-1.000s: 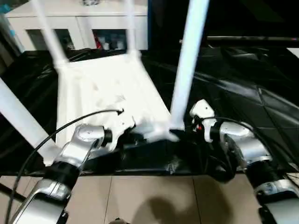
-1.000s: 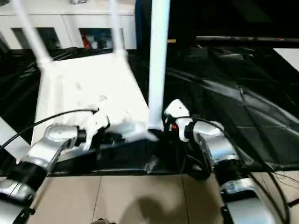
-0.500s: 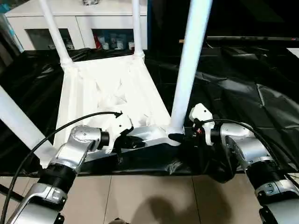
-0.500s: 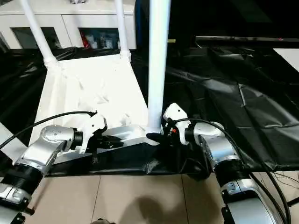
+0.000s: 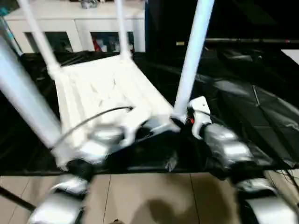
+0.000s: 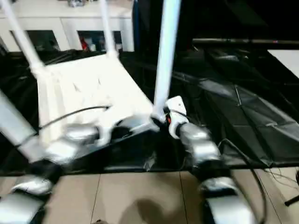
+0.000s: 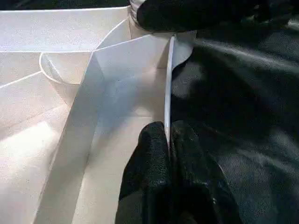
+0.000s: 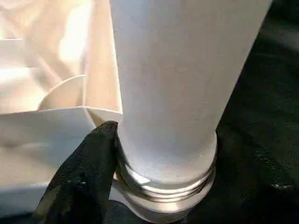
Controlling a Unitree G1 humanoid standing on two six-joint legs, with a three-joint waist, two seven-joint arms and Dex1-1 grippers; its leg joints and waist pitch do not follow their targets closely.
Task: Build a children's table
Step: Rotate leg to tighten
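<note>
Tabletop [image 5: 100,88] turns flat on the black sheet now; left hand [image 7: 167,140] pinches its rim, right hand [image 8: 93,154] grips the leg [image 5: 191,60] base.

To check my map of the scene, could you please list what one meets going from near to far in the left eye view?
Tiled floor → right gripper at the near leg → upturned tabletop → far legs → white cabinet.
</note>
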